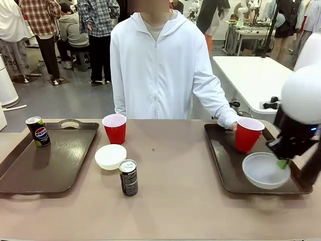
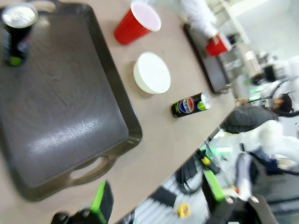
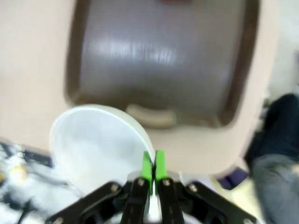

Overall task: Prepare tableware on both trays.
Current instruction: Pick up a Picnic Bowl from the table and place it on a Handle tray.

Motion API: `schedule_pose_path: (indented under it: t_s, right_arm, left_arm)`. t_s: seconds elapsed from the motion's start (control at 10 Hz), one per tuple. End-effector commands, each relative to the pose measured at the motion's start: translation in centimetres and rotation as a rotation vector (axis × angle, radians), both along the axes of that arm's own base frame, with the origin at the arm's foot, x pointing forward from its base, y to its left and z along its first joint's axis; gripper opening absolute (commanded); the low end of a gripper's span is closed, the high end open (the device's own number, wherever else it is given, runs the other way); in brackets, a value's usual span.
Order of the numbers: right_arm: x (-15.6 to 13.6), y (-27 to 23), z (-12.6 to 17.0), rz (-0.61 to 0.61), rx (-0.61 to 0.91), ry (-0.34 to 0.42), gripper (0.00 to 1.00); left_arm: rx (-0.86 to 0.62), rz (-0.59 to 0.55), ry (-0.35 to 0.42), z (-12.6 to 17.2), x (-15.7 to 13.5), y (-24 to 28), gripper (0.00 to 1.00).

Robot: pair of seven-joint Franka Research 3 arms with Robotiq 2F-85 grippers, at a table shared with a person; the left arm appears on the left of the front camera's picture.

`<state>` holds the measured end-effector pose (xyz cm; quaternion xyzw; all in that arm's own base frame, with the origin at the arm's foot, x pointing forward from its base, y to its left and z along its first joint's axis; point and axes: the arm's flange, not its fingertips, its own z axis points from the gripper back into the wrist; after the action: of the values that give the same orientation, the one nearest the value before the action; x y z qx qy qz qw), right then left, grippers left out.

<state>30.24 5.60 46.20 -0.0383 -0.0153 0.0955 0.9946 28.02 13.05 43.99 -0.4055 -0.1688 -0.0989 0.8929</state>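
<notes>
Table (image 1: 175, 165): tan top.
Left end: dark brown tray (image 1: 50, 160).
Right end: second tray (image 1: 223, 155).
Between trays: red cup (image 1: 115, 128), cream bowl (image 1: 110, 156), upright soda can (image 1: 128, 177).

- You'll see the tray (image 1: 55, 165) left of the cream bowl (image 1: 110, 156) is dark plastic, semi-glossy, finely scuffed.
- That cream bowl looks smooth, matt.
- The can (image 1: 128, 177) beside it has a shiny metal top.
- Your worktop (image 1: 175, 201) is matt.

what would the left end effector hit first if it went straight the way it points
The left end effector would likely meet bare table beside the left tray's rim, though depth is unclear.
</notes>
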Motion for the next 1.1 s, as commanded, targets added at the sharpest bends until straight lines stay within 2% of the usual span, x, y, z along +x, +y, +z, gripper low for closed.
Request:
schedule_pose_path:
  t_s: [0.0,0.4,0.6,0.8,1.0]
  right_arm:
    - [-4.5,-0.6,1.5,-0.028,0.022,0.019,0.02]
    - [-3.1,-0.4,0.7,-0.03,0.047,0.032,0.02]
    - [-2.7,-0.4,0.8,-0.038,0.071,0.016,0.02]
    - [0.2,-0.3,-0.7,-0.083,0.127,-0.045,0.02]
    - [3.0,0.1,-2.8,-0.088,0.144,-0.061,0.02]
  left_arm:
    - [-0.008,0.0,-0.006,0.1,-0.1,0.1,1.0]
    - [-0.008,0.0,-0.006,0.1,-0.1,0.1,1.0]
    - [-0.008,0.0,-0.006,0.1,-0.1,0.1,1.0]
    - [-0.008,0.0,-0.006,0.1,-0.1,0.1,1.0]
    - [-0.008,0.0,-0.006,0.1,-0.1,0.1,1.0]
